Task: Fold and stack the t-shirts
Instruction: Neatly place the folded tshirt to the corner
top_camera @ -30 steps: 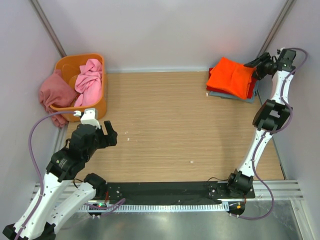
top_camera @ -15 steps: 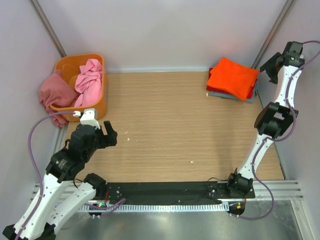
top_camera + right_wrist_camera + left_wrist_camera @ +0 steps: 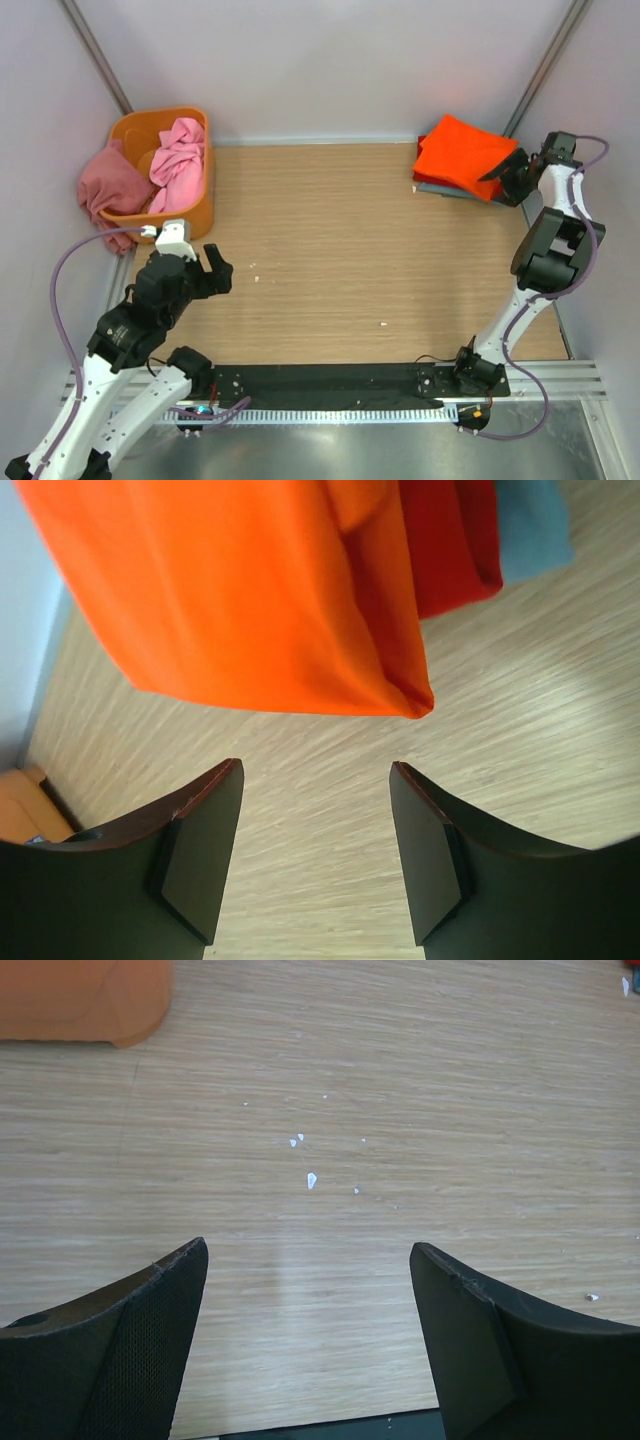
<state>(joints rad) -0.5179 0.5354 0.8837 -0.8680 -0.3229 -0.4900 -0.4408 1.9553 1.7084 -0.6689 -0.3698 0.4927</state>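
Across the desk (image 3: 330, 250) from the tub (image 3: 196, 222), to its right: folded stack, orange shirt (image 3: 462, 155) over red shirt (image 3: 445, 540) and grey-blue shirt (image 3: 535, 520), its long axis skewed but roughly in line with the tub; right gripper (image 3: 315, 780) beside it, spread, empty. Inside the tub: pink shirt (image 3: 178, 155), bunched, long axis from far rim to near rim; rose shirt (image 3: 108, 185) draped over the tub's left wall. Left gripper (image 3: 307, 1255), spread and empty, near the tub's front; the next step is probably to pinch the pink shirt high and lift it straight up, clear of the rim.

Bright, even light; soft shadows, sharp focus.
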